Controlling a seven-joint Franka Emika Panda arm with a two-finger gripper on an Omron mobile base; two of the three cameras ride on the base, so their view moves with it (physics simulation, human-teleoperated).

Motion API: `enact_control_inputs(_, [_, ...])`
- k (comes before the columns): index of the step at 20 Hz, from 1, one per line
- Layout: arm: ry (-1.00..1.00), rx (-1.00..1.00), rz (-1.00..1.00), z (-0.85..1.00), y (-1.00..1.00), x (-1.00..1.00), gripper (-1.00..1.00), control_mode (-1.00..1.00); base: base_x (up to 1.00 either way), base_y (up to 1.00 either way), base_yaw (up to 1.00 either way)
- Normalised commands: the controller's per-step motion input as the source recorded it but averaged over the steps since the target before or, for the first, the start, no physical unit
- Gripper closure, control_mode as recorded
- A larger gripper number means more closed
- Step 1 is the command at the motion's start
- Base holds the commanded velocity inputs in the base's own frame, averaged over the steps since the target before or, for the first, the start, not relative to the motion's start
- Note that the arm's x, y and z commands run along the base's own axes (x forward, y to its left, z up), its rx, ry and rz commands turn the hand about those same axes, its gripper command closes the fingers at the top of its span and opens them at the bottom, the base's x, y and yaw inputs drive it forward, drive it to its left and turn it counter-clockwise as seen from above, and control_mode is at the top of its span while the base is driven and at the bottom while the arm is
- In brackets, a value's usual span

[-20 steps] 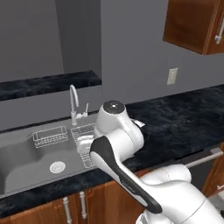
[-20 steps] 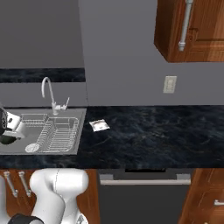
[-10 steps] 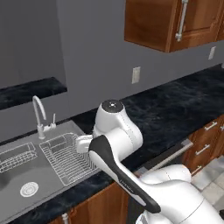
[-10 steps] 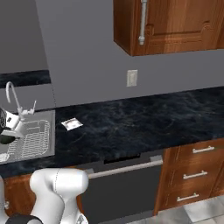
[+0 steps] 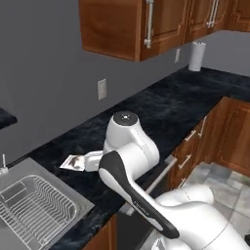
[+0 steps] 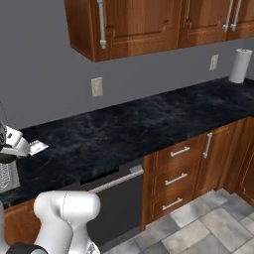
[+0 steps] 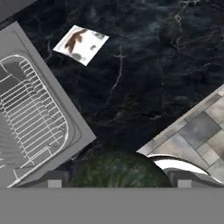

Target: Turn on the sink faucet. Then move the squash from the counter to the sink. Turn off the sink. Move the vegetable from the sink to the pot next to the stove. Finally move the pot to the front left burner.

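sink (image 7: 52,127): left side of the hand view, wire rack inside, grey rim next to the black surface (image 7: 144,65).
white card (image 7: 81,43): lies flat on the surface just beside the sink corner, not part of the task.
squash (image 7: 119,169): dark green ball low in the hand view, sits between my two fingertips.
tool (image 7: 117,178): my jaws stand wide and pinch the squash, one tip on each side.
risk: grip is on a round ball, so I judge it may roll out if the base swings hard or the jaws ease.
risk 2: drop would land on the black surface.
arm pose: elbow folded high over the surface edge, hand tucked low to the left, pointing down.
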Motion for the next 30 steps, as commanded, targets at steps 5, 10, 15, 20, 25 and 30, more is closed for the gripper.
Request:
enact_control_inputs(5, [0.00,0.00,0.00,0.00,0.00,0.00,1.00,1.00,0.01,-0.41,-0.50])
enact_control_inputs(10, [0.00,0.00,0.00,0.00,0.00,0.00,1.00,1.00,0.00,-0.39,-0.52])
enact_control_inputs(15, [0.00,0.00,0.00,0.00,0.00,0.00,1.00,1.00,0.00,-0.33,-0.52])
enact_control_inputs(20, [0.00,0.00,0.00,0.00,0.00,0.00,1.00,1.00,0.00,-0.36,-0.52])
enact_control_inputs(25, [0.00,0.00,0.00,0.00,0.00,0.00,1.00,1.00,0.00,-0.38,-0.52])
enact_control_inputs(30, [0.00,0.00,0.00,0.00,0.00,0.00,1.00,1.00,0.02,-0.45,-0.51])
